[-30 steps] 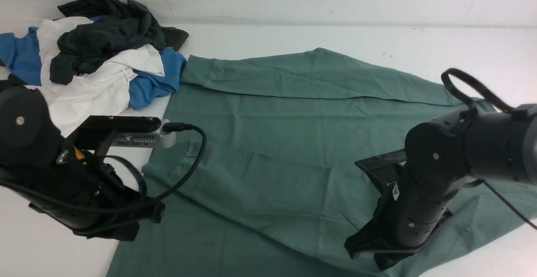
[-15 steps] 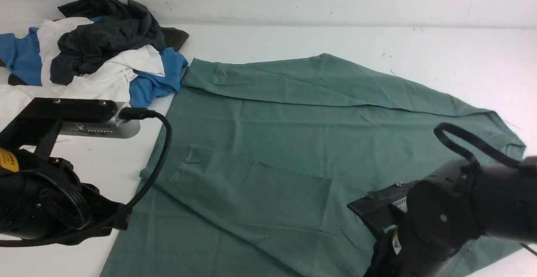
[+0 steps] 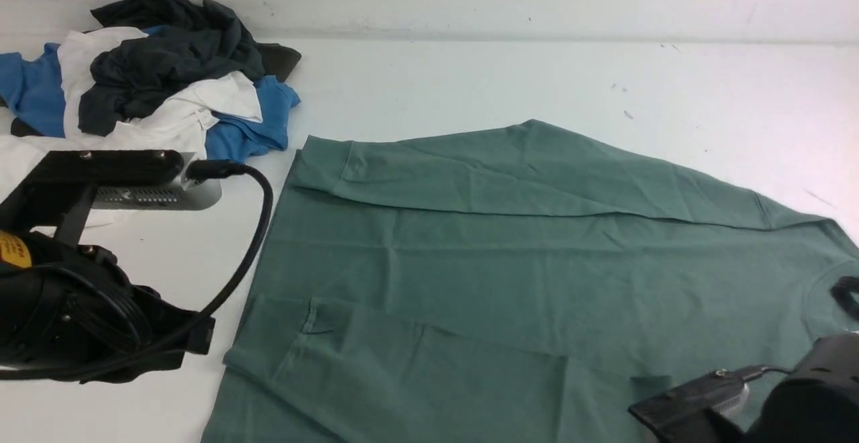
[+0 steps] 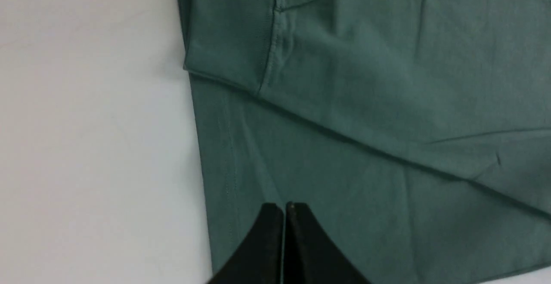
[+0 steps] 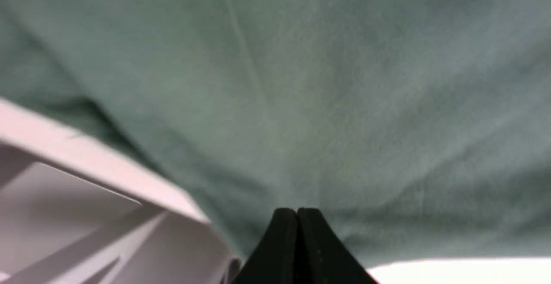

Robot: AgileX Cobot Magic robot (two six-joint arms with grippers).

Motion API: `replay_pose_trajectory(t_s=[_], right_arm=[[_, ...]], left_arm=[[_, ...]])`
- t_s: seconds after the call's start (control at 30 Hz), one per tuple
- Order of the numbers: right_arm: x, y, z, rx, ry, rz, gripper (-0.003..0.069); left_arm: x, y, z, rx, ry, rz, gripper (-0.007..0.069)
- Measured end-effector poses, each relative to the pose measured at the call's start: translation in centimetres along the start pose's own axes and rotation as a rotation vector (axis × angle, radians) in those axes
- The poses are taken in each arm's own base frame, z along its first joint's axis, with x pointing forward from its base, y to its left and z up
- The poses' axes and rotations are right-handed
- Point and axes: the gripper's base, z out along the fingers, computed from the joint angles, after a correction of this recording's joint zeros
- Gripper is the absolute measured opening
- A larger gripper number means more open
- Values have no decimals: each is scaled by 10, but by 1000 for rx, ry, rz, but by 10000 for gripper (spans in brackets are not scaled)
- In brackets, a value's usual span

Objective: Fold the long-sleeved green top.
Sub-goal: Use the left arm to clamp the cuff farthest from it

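The green long-sleeved top [image 3: 510, 255] lies spread flat on the tabletop [image 3: 470, 74], its near edge at my arms. It is light, limp cotton that sags and creases, so I judge hems and corners the best holds. My left jaws and right jaws are both clenched, the right apparently pinching that near edge, the left empty and clear of the cloth.

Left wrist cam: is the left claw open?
No, the left claw has its two fingers pressed together tip to tip, held clear of the green long-sleeved top.
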Motion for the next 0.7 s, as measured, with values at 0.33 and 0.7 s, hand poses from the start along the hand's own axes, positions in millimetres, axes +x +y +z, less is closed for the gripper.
replay_pose_trajectory(t_s=[0.33,0.7], right_arm=[[5,0,-74,15,-210,-35,-13],[9,-13,-103,142,-308,24,-13]], left_arm=[[-105,-9,38,-32,11,-65,-4],[-191,-2,136,-90,58,-125,122]])
